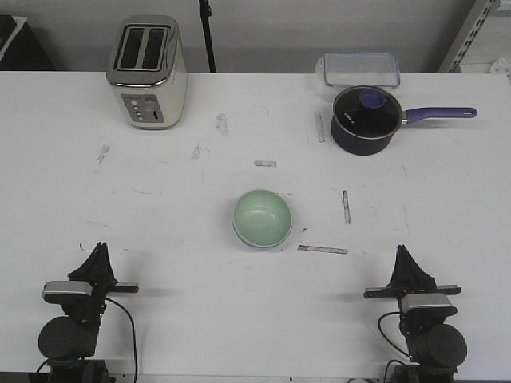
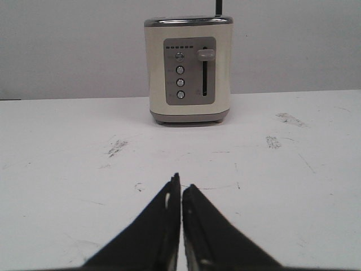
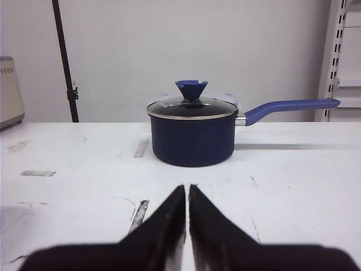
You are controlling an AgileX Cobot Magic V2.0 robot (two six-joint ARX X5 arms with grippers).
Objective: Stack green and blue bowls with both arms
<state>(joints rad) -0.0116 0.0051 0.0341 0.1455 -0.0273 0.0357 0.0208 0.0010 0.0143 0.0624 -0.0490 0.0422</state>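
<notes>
Spanning scuffed white table [image 1: 160, 207], grey wall behind

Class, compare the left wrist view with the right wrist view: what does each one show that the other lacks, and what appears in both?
Only the left wrist view shows the cream toaster's front control panel and the left gripper, shut. Only the right wrist view shows the navy saucepan with its lid and long handle, and the right gripper, shut. Both show the white table and a pale wall; neither shows the bowls.

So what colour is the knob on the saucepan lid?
Blue, matching the handle; the knob shows best in the right wrist view.
</notes>
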